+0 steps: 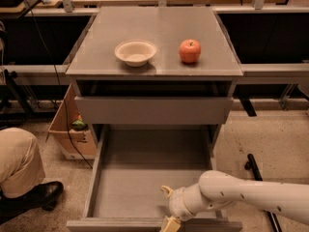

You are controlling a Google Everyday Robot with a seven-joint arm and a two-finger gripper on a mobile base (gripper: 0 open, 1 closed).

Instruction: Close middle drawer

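Grey middle drawer [145, 178] sits pulled right out; the claw [168, 208] hovers over its front edge, fingers [166, 192] spread apart, gripping nothing, the lower one at the front panel.

We see the matt middle drawer [140, 178], smooth plastic-looking claw [168, 208] at its front panel, glossy apple [190, 50], matt worktop [159, 28]

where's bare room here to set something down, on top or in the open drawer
The cabinet top is bare behind the bowl and apple and along its front edge. The middle drawer is bare across its left and rear floor. Crowded only at its front right, where the end effector sits by the front panel.
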